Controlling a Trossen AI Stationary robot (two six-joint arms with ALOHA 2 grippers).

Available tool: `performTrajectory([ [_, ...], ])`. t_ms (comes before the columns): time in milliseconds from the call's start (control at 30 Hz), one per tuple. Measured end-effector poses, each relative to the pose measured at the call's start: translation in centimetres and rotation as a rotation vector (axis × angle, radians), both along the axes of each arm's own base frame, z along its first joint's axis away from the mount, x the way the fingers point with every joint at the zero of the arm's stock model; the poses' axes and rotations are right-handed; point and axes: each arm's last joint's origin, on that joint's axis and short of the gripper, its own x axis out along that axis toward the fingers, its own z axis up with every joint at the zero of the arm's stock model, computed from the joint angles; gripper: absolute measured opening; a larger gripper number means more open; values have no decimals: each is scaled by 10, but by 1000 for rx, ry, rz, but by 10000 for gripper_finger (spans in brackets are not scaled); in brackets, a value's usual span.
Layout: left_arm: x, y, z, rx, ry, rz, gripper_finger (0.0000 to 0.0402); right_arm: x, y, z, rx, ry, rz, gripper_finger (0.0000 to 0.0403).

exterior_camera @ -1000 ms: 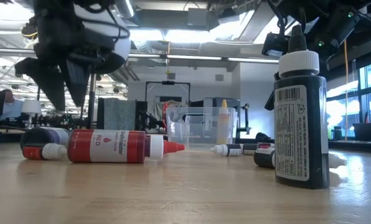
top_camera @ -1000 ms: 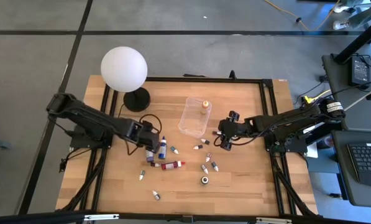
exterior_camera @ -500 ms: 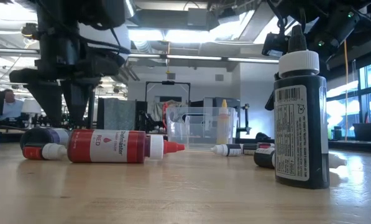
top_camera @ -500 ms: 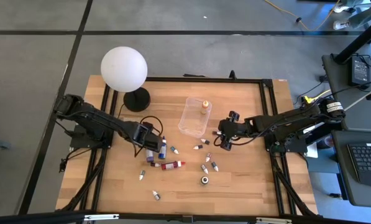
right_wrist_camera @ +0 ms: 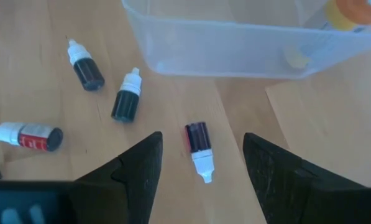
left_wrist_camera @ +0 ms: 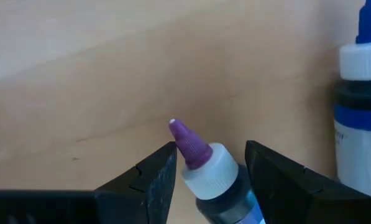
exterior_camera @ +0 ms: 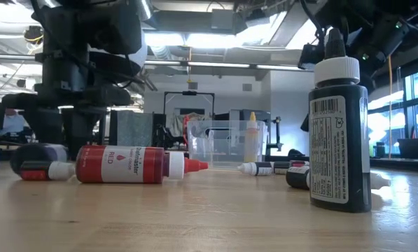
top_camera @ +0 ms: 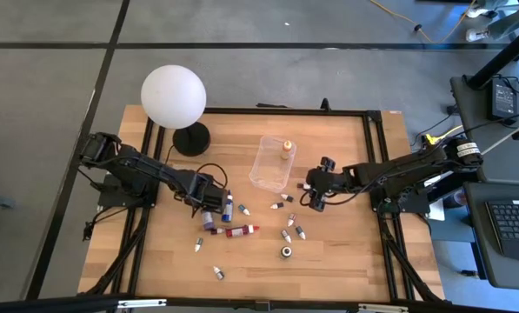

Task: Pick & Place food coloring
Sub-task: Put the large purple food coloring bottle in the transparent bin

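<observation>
The left gripper (left_wrist_camera: 210,171) is low over the table (top_camera: 337,261), left of the middle, and its jaws straddle a lying purple-tipped bottle (left_wrist_camera: 216,171). A finger stands close on each side of its white collar, though I cannot tell whether the pads press it or merely flank it. Just beside it lies a blue bottle (left_wrist_camera: 361,118) with a white collar.

In the high view this gripper (top_camera: 209,207) sits by a small cluster: the blue bottle (top_camera: 227,207) at its right and a red bottle (top_camera: 238,230) lying just below. The low view shows the red bottle (exterior_camera: 131,165) on its side, tip pointing right, with a dark bottle (exterior_camera: 37,159) lying behind it under the left arm.

The right gripper (top_camera: 311,196) hangs right of the middle, jaws held apart and empty. Between its fingers the wrist view shows a small dark bottle (right_wrist_camera: 199,144) lying on the wood, cap toward the camera. Three more small bottles lie apart from it, one of them red (right_wrist_camera: 28,135).

A clear box (top_camera: 272,163) stands near the table's middle, with a yellow bottle (top_camera: 286,148) upright inside it. More small bottles are scattered below it. A black bottle (exterior_camera: 338,133) stands upright close to the low camera. A white globe lamp (top_camera: 173,96) sits at the table's far left corner.
</observation>
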Motion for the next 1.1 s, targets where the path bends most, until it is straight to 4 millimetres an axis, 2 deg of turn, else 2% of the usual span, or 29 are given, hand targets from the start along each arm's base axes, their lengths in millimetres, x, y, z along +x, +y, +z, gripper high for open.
performTrajectory([
  [400,14,-4,2,-50,-145,-77,170,0,0,0,-1,-1,2,226],
  [600,13,-6,2,-43,-137,-122,169,0,0,0,0,-1,0,226],
  [933,13,-6,2,-49,-136,-103,155,0,0,0,0,-1,0,226],
  [1100,17,-8,-9,-76,-107,-100,148,0,0,0,0,0,0,226],
])
